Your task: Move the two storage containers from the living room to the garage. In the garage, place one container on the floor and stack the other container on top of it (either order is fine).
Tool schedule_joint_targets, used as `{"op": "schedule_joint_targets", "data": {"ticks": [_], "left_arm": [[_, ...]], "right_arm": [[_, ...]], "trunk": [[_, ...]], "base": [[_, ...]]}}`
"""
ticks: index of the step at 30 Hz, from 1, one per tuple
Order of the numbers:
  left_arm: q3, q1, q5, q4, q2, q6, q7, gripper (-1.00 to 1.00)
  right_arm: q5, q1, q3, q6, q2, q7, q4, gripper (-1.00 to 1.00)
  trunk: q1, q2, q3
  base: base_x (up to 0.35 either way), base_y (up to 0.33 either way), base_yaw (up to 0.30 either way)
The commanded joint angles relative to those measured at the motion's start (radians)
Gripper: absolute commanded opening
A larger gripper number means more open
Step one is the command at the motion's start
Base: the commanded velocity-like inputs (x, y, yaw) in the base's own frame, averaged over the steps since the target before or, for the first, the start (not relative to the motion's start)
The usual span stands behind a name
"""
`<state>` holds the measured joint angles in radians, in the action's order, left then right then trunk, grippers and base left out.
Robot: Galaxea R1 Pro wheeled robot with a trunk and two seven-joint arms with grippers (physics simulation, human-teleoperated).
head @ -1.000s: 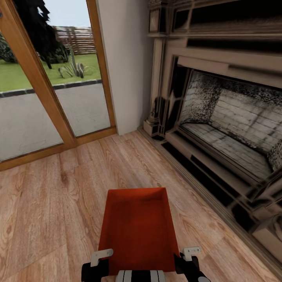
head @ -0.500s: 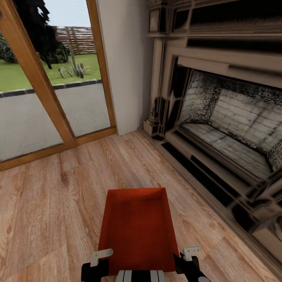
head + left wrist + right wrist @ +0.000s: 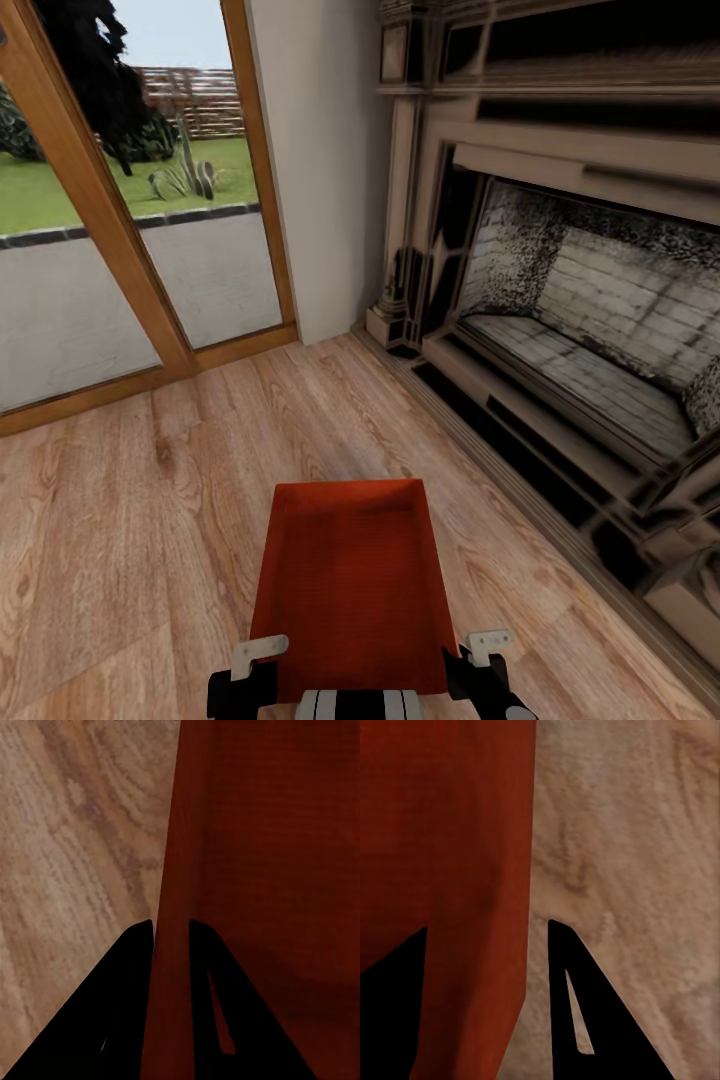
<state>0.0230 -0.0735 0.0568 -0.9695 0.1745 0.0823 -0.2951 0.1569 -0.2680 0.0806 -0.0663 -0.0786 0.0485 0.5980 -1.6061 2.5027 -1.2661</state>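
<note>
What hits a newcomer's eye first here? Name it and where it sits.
The orange-red storage container stands out first, low in the head view's middle over the wood-plank floor, with the left gripper pinching one side wall and the right gripper straddling the other. Next comes the big stone fireplace on the right, then the wood-framed glass doors on the left.

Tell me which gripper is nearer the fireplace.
Right. The right gripper straddles the storage container's wall on the side facing the fireplace; the left gripper clamps the opposite wall, on the glass door's side.
</note>
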Motion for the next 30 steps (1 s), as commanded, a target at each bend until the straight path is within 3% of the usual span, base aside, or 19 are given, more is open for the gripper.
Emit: {"op": "schedule_joint_targets", "data": {"ticks": [1, 16, 22, 30], "left_arm": [[0.002, 0.000, 0.011, -0.002, 0.000, 0.009, -0.012, -1.00], [0.002, 0.000, 0.011, -0.002, 0.000, 0.010, -0.015, -1.00], [0.002, 0.000, 0.011, -0.002, 0.000, 0.011, -0.015, -1.00], [0.002, 0.000, 0.011, -0.002, 0.000, 0.011, -0.015, -1.00]], "right_arm": [[0.011, -0.001, 0.008, -0.003, -0.001, 0.002, 0.000, -1.00], [0.013, 0.000, -0.002, -0.003, -0.002, 0.005, -0.001, -1.00], [0.016, 0.000, -0.002, -0.002, -0.002, 0.056, -0.001, -1.00], [0.016, 0.000, -0.002, -0.002, -0.002, 0.062, -0.001, -1.00]], "trunk": [[0.000, 0.000, -0.001], [0.000, 0.000, -0.001], [0.000, 0.000, -0.001], [0.000, 0.000, -0.001]], "base": [[0.000, 0.000, 0.000], [0.000, 0.000, 0.000], [0.000, 0.000, 0.000], [0.000, 0.000, 0.000]]}}
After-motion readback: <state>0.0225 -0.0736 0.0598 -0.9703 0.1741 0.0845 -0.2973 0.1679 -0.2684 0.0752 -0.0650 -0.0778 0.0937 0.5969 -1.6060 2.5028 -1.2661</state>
